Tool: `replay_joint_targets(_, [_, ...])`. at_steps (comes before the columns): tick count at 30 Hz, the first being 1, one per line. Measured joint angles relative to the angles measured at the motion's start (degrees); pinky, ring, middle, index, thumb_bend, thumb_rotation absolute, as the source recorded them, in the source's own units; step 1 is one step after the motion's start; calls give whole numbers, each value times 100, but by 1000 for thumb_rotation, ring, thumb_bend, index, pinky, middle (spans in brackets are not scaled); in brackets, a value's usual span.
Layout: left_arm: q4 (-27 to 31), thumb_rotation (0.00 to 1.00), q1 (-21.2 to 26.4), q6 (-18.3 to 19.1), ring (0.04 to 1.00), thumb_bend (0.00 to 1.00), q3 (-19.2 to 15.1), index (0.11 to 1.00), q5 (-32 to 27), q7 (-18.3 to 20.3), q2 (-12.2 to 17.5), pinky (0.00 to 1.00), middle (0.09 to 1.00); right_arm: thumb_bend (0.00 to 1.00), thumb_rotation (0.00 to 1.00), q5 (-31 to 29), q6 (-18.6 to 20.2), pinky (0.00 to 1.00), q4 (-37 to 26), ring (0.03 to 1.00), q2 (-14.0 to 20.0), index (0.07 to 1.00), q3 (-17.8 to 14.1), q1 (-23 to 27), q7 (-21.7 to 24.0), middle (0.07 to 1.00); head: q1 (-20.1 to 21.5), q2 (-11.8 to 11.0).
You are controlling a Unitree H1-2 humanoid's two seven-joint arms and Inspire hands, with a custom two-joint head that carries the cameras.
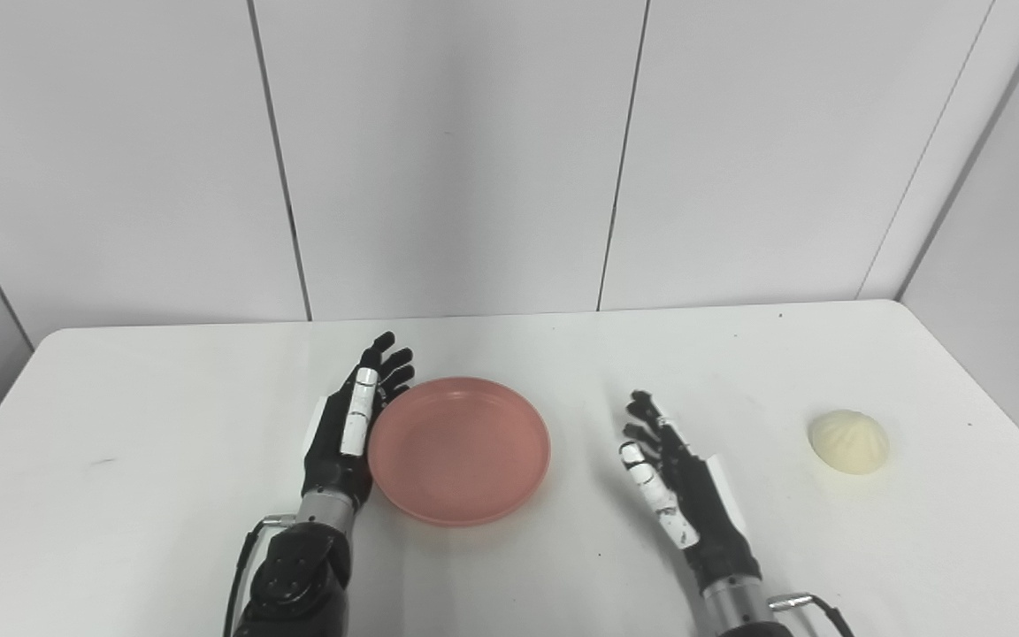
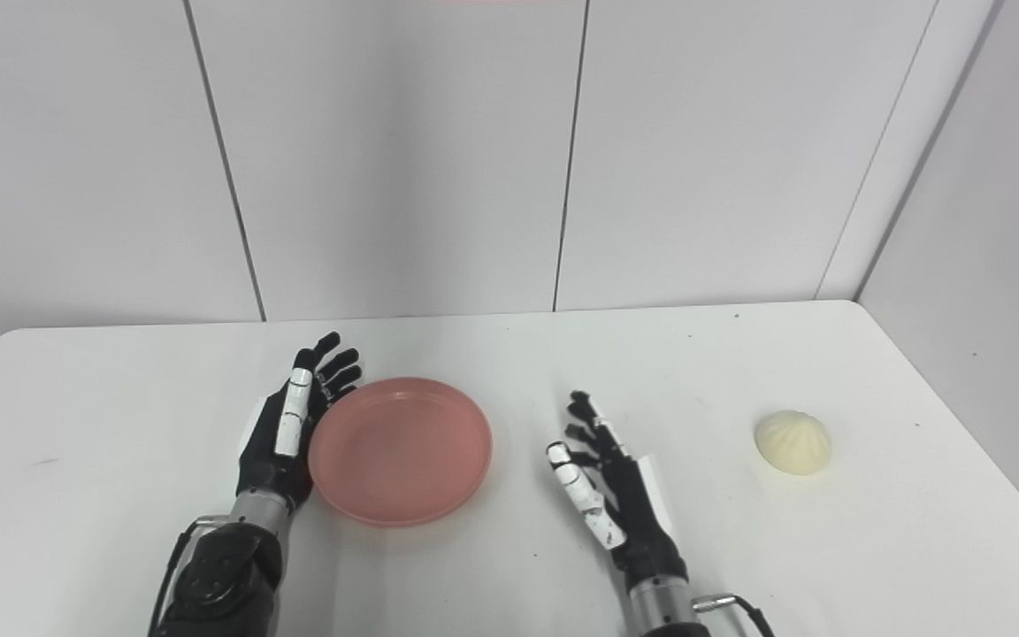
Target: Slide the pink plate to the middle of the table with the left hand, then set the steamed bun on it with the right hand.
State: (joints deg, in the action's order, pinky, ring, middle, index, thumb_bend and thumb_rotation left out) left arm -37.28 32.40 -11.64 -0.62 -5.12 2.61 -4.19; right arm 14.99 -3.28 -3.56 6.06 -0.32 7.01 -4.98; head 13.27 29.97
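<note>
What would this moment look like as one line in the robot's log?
left hand: open, against pink plate left rim | right hand: open, idle | steamed bun: on table, far right | plate: empty

Hidden and cut-off parts

Both forearms run off the bottom edge; the near-left rim of the pink plate is in plain view beside the left hand.

white table, pale panelled wall behind.
</note>
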Motion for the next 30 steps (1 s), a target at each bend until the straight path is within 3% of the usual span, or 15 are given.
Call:
replay_joint_targets(4, [-1, 928, 0, 0, 852, 698, 5, 871, 2, 20, 0, 845, 856, 882, 936, 210, -122, 643, -36, 793, 235, 892, -99, 193, -63, 874, 44, -61])
replay_joint_targets(7, [-1, 922, 0, 1, 857, 694, 6, 871, 7, 24, 1, 851, 858, 883, 938, 491, -209, 700, -49, 789, 550, 894, -194, 360, -80, 857, 44, -88])
replay_joint_targets(12, [32, 931, -13, 33, 868, 682, 5, 881, 7, 41, 14, 860, 865, 885, 942, 1015, 50, 723, -382, 803, 983, 874, -353, 469, -58, 849, 44, -114])
replay_joint_targets(18, [159, 942, -78, 131, 869, 643, 3, 890, 7, 149, 73, 867, 867, 983, 908, 1361, 1404, 711, -1166, 798, 1421, 878, -540, 767, 565, 848, 79, -97])
replay_joint_targets(19, [159, 945, -77, 141, 870, 637, 2, 894, 7, 157, 91, 866, 868, 978, 836, 1473, 1608, 683, -1279, 782, 1493, 866, -534, 818, 687, 841, 79, -97])
replay_joint_targets(21, [170, 946, -77, 158, 870, 635, 2, 897, 7, 169, 99, 865, 869, 968, 824, 1764, 1983, 654, -1455, 773, 1687, 873, -437, 877, 988, 844, 97, -88])
replay_joint_targets(24, [180, 952, -80, 176, 869, 625, 3, 906, 7, 193, 121, 861, 873, 979, 719, 2169, 2337, 612, -1501, 763, 2116, 844, -265, 961, 1495, 839, 123, -105])
replay_joint_targets(28, [212, 942, -94, 196, 865, 630, 2, 903, 7, 223, 146, 849, 873, 997, 670, 2887, 2795, 590, -1417, 809, 2717, 831, -79, 1143, 2179, 866, 114, -105])
replay_joint_targets(30, [209, 934, -92, 198, 869, 637, -4, 904, 7, 223, 143, 852, 877, 1000, 590, 3241, 2942, 565, -1338, 815, 2830, 817, -63, 1219, 2569, 866, 105, -114])
